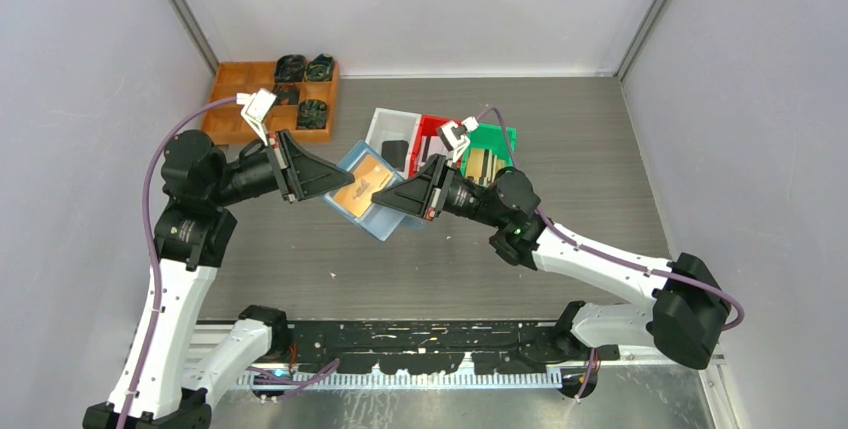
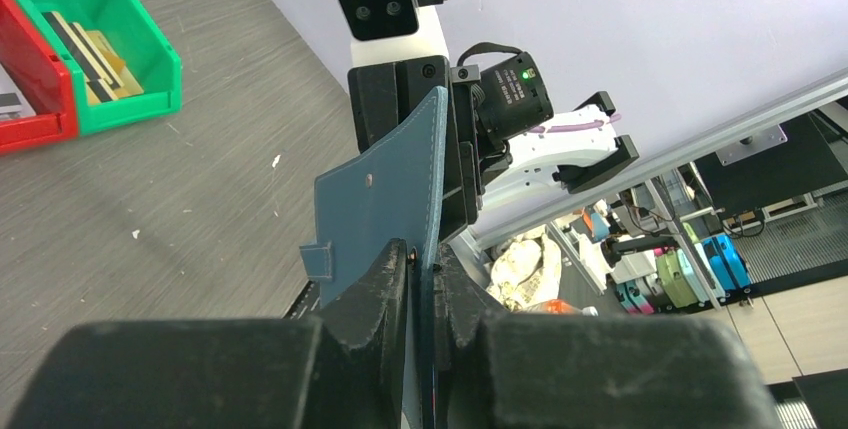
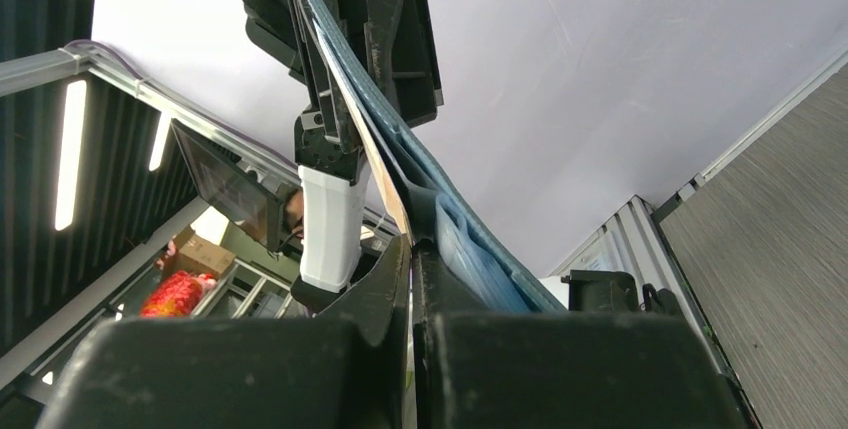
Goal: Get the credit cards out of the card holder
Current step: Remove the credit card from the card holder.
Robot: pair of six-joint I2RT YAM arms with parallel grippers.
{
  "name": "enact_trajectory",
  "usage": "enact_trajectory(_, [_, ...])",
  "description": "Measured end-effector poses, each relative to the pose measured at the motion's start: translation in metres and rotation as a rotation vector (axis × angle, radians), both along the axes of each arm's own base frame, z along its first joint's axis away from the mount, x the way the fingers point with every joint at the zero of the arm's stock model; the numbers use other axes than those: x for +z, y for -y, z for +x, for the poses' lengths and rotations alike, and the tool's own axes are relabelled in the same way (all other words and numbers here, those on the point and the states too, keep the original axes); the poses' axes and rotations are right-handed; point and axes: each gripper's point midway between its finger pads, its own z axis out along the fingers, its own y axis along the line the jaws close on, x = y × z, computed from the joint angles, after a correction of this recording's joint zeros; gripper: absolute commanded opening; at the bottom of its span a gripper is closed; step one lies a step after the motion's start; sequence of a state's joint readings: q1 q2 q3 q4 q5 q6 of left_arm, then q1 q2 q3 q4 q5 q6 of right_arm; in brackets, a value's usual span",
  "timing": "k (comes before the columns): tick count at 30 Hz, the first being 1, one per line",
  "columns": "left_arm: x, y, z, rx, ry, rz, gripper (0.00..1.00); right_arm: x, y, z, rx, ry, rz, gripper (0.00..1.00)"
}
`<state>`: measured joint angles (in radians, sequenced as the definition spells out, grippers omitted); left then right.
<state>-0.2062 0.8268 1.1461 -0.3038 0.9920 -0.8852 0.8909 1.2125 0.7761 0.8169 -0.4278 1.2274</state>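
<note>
Left pincer [image 2: 420, 259]: clamped on one edge of the slate-blue soft folding card holder [image 2: 375, 204], anchoring it in the air above the grey wood-grain desk [image 1: 600, 179].
Right pincer [image 3: 412, 249]: fingers together at the opposite edge, seemingly nipping the tan-orange flat plastic credit card [image 1: 360, 189] rather than the pocket; the layers are hard to separate.
Card: lying in the opened holder, not yet out.
Reason for the hold: one arm braces and the other can draw the card straight out.
</note>
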Motion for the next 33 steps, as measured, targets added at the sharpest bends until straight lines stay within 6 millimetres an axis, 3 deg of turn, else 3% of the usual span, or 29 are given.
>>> enact_trajectory(8, [0.0, 0.0, 0.0, 0.0, -0.001, -0.001, 0.0, -0.002, 0.001, -0.001, -0.002, -0.002, -0.006, 0.02])
enact_trajectory(11, [0.0, 0.0, 0.0, 0.002, 0.002, 0.0, 0.0, -0.002, 0.001, 0.0, -0.002, -0.002, -0.007, 0.19])
enact_trajectory(16, [0.002, -0.001, -0.002, 0.007, 0.017, -0.001, 0.0, 0.0, 0.001, 0.004, -0.013, -0.028, 0.008, 0.27])
enact_trajectory(26, [0.005, -0.003, 0.0, 0.032, 0.034, -0.005, 0.0, 0.002, -0.009, 0.012, 0.025, -0.099, 0.085, 0.25])
enact_trajectory(33, [0.009, -0.003, 0.0, 0.039, 0.06, -0.01, 0.0, 0.012, -0.005, 0.009, 0.036, -0.09, 0.127, 0.1])
